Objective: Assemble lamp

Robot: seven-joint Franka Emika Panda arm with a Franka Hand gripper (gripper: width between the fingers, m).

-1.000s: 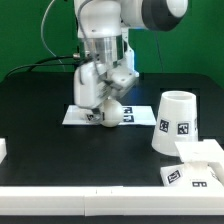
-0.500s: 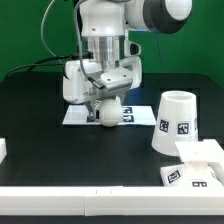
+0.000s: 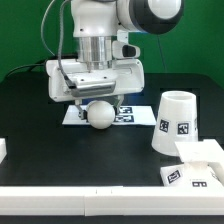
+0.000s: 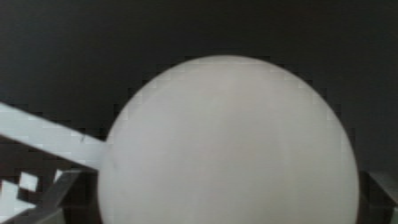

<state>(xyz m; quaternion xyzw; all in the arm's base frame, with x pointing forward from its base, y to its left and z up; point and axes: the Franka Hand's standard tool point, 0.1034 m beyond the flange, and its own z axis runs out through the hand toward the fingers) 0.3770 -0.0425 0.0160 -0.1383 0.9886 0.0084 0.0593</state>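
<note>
My gripper (image 3: 95, 102) is shut on the white round bulb (image 3: 98, 114) and holds it on the black table, at the near edge of the marker board (image 3: 128, 113). In the wrist view the bulb (image 4: 222, 140) fills most of the picture, with a dark finger (image 4: 32, 200) at each side of it. The tapered white shade (image 3: 174, 124) stands mouth-down at the exterior view's right. The stepped square base (image 3: 196, 163) lies in front of the shade, near the front edge.
White strips (image 3: 60, 198) edge the table's front. A small white block (image 3: 3, 150) sits at the exterior view's left edge. Cables hang behind the arm in front of the green backdrop.
The hand has turned about its wrist, so its wide side now faces the exterior camera. The bulb has stayed in the grip and shifted slightly to the exterior view's left.
</note>
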